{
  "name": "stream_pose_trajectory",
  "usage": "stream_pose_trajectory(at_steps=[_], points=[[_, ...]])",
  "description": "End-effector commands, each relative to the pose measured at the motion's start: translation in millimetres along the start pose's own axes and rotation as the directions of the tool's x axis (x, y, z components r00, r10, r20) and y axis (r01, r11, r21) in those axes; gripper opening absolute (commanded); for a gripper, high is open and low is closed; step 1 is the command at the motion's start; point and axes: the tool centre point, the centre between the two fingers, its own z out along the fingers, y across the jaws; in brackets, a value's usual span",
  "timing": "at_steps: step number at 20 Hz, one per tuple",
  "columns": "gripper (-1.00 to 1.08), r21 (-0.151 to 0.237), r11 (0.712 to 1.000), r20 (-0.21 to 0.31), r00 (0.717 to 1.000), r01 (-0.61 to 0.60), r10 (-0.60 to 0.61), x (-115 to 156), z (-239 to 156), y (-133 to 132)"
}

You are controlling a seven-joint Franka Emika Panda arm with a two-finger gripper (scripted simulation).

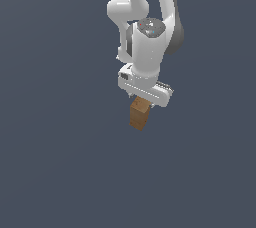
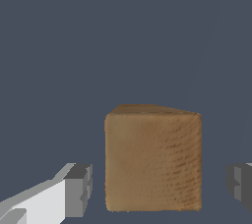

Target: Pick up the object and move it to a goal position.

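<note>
From my exterior view the gripper [image 1: 143, 101] body hides most of its fingers and a little of the wooden block's [image 1: 139, 113] top. In the wrist view, one finger [image 2: 239, 184] is cut off by the frame edge at 3 o'clock.

A bare simulated scene, not a real room. A flat, uniform dark grey-blue backdrop [image 1: 50, 172] fills both views. The white robot arm [image 1: 145, 47] and brown block [image 1: 139, 113] look smoothly computer-rendered.
</note>
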Motion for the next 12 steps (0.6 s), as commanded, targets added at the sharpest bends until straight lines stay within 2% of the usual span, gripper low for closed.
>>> stream_pose_trajectory(at_steps=[1,12], points=[[1.00,-0.001,1.000,0.001,1.000,0.000,0.000,-0.4,7.4,0.2],[1.00,0.000,1.000,0.000,1.000,-0.004,0.004,-0.1,45.9,0.1]])
